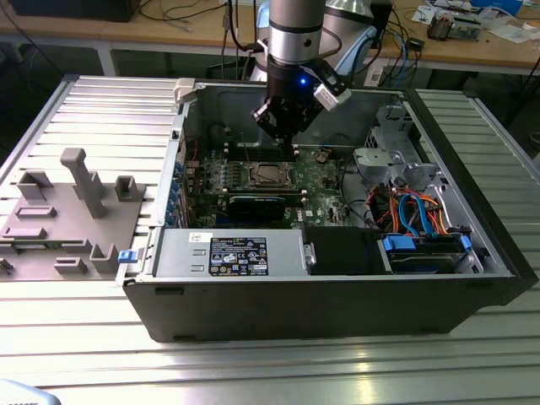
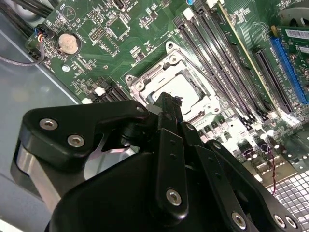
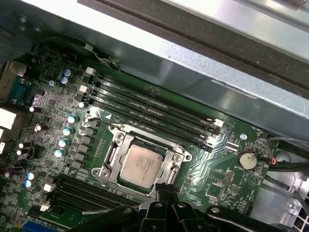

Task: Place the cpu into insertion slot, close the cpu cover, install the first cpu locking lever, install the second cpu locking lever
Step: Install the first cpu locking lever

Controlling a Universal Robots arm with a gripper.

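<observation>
The cpu (image 3: 141,164) sits in the insertion slot (image 3: 100,172) mid circuit board (image 3: 217,176), with the cpu cover (image 3: 113,154) flat around it. The gripper (image 3: 161,193), fingers pinched narrow and holding nothing I can see, hangs at the slot's edge. Locking work here likely needs a slow, straight press. Memory slots (image 3: 154,108) crowd two opposite sides; the case wall (image 3: 193,53) is well apart.

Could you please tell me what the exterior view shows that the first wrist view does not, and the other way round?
The exterior view adds the open case, the grey fixture beside it and the blue cables. The first wrist view adds the coin cell and capacitors. Both share the gripper near the cpu, which sits framed by its cover.
</observation>
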